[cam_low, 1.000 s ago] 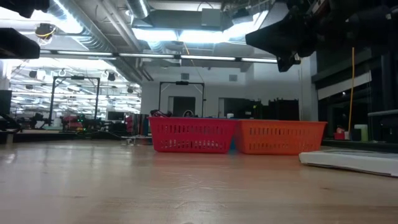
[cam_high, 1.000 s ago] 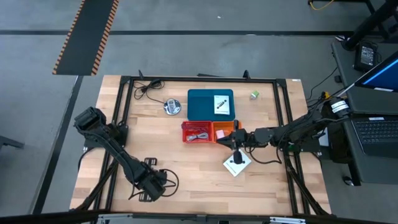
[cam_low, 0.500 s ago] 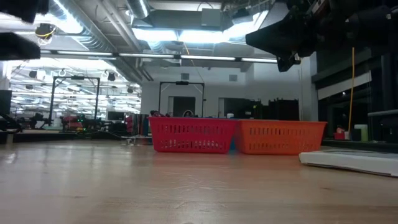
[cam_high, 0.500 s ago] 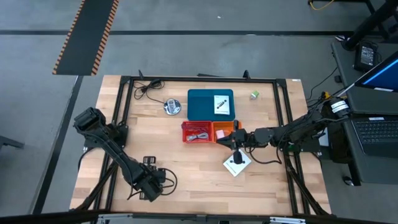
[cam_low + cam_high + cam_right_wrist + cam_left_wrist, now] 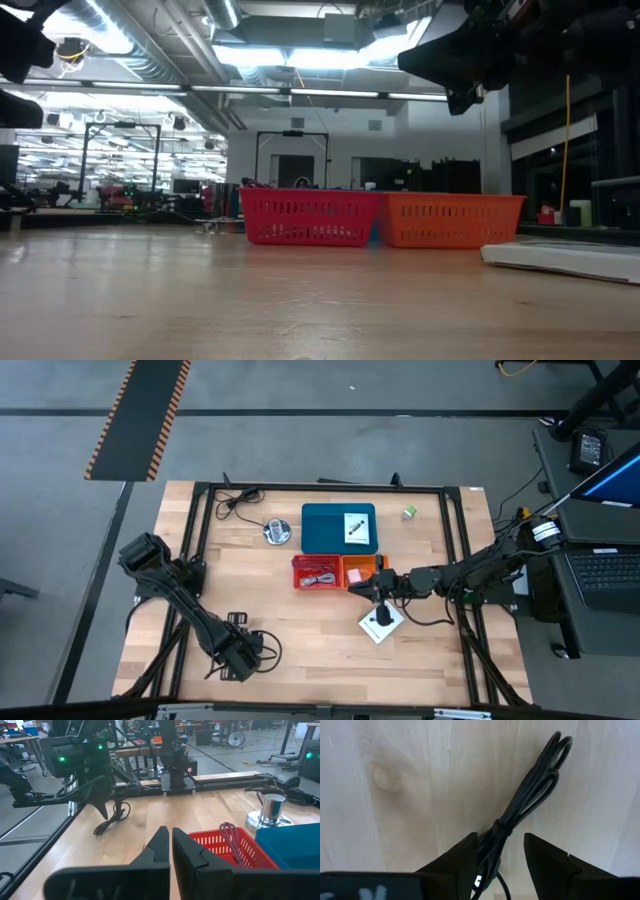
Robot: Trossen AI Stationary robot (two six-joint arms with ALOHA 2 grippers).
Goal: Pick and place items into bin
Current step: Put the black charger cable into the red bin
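Lowering slightly, the left gripper (image 5: 499, 851) now straddles a black cable bundle (image 5: 530, 790) with jaws parted; right gripper (image 5: 171, 845) hangs shut.

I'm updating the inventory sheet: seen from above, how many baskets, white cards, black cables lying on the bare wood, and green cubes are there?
Baskets: 2
White cards: 2
Black cables: 2
Green cube: 1
Total: 7
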